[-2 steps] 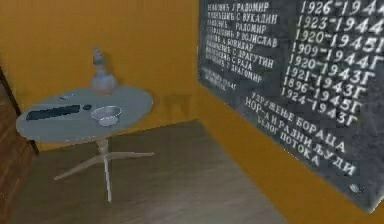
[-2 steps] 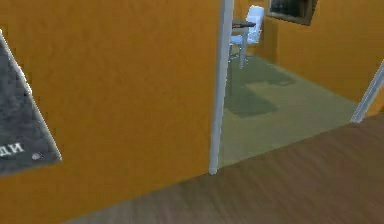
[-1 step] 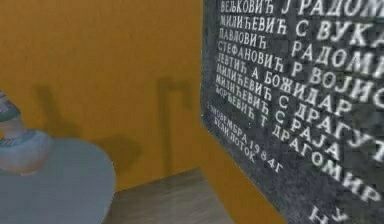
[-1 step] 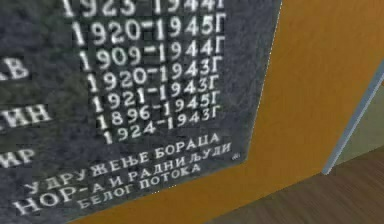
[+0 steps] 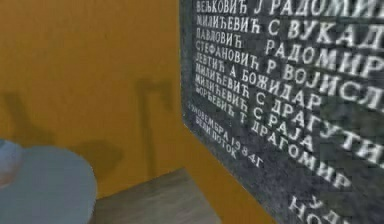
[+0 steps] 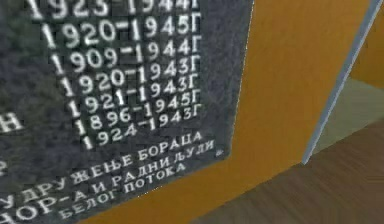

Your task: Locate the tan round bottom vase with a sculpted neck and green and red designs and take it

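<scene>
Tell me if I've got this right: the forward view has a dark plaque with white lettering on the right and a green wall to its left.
Not quite. The wall is orange, not green, as the forward view shows. The rest stands: the dark plaque with white lettering is on that view's right, with the wall to its left.

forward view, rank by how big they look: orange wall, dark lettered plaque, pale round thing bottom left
1-2. orange wall and dark lettered plaque: about alike, the plaque looming near the camera, so unranked
3. pale round thing, clearly smallest
</scene>
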